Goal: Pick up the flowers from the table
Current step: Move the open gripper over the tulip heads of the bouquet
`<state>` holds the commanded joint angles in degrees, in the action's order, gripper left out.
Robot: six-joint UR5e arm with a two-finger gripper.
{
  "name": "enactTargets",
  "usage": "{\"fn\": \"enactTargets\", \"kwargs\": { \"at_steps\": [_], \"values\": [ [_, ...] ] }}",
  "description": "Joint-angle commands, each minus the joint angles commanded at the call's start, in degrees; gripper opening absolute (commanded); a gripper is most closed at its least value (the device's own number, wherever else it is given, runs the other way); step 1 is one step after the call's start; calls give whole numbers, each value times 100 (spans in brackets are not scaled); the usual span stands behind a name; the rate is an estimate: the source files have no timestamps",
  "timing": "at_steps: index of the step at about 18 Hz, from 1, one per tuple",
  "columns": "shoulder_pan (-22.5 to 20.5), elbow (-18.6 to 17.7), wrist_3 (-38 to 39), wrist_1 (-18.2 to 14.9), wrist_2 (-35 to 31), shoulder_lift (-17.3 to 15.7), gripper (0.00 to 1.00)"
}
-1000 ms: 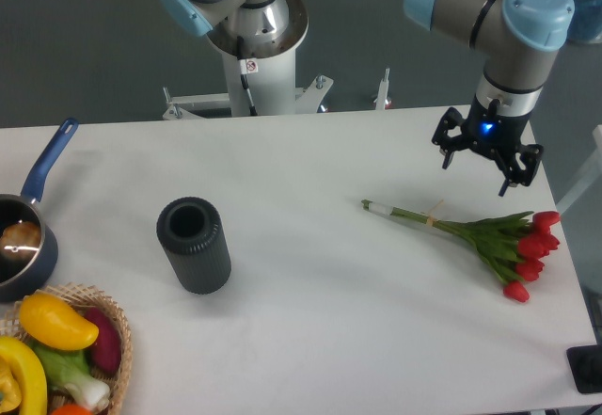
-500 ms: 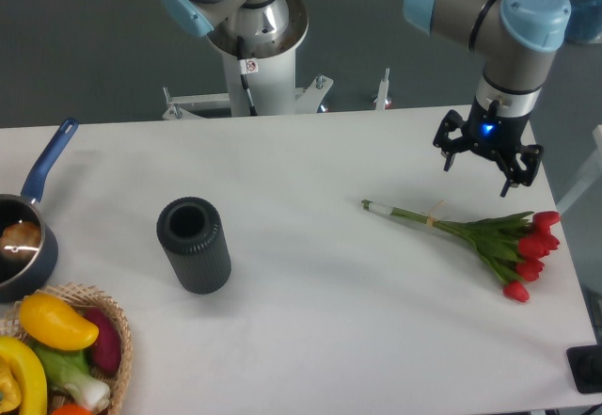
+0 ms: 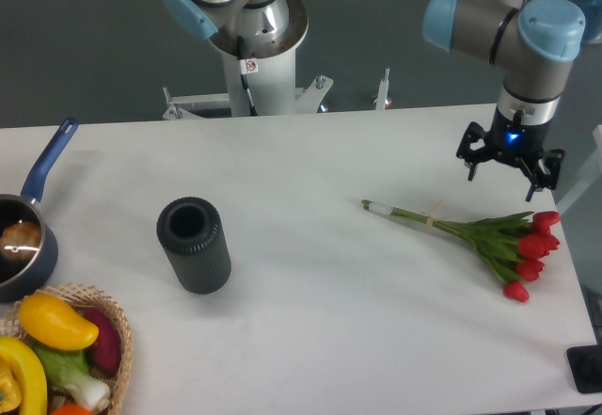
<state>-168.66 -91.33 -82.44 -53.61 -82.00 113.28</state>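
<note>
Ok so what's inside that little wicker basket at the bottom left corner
The wicker basket holds a yellow pepper, a purple vegetable and a green-and-white one. More yellow and something orange sit at the frame's edge, cut off; anything underneath is covered.

I am working in a robotics lab: another arm's pedestal (image 3: 252, 53) is standing bolted behind a plain white table (image 3: 310, 302), against a bare grey floor.
</note>
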Motion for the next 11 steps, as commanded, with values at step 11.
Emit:
{"fn": "enactTargets", "kwargs": {
  "at_steps": [11],
  "values": [
    [-36,827,0,105,0,747,100]
  ]
}}
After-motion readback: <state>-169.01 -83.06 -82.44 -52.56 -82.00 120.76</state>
